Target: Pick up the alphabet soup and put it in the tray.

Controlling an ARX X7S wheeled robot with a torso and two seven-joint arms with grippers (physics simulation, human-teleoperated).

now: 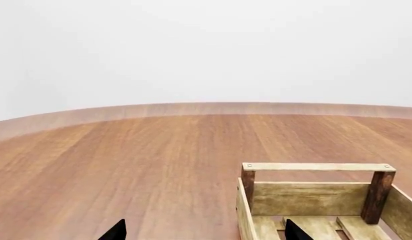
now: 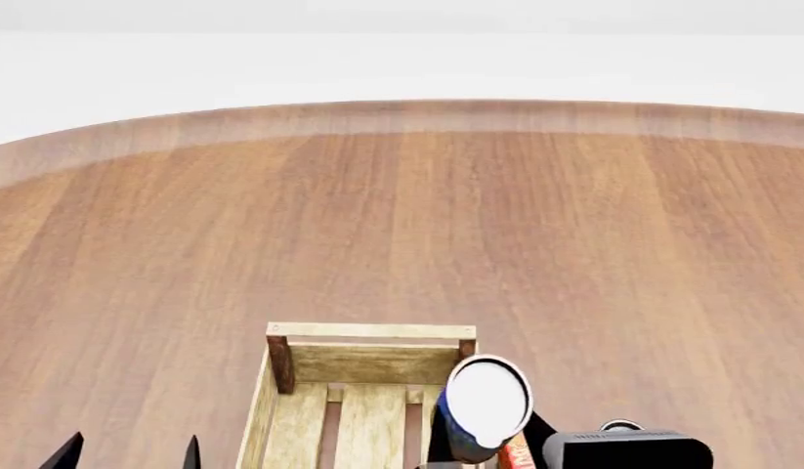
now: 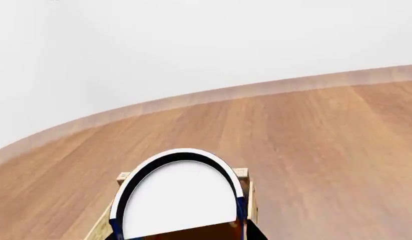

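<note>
Gripping alphabet soup (image 2: 486, 401) over tray (image 2: 370, 333) | right pincer (image 2: 506, 451) clamped mid-wall (rigid, smooth, likely slippery) | left pincer (image 2: 128, 451) open

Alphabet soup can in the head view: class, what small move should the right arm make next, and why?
Probably carry it a little further left, then lower it. The alphabet soup, in the right gripper, hangs at the tray's right wall, not clearly over the slatted bottom.

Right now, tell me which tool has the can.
The right tool: it grips the alphabet soup. The left tool is open, holding nothing.
</note>
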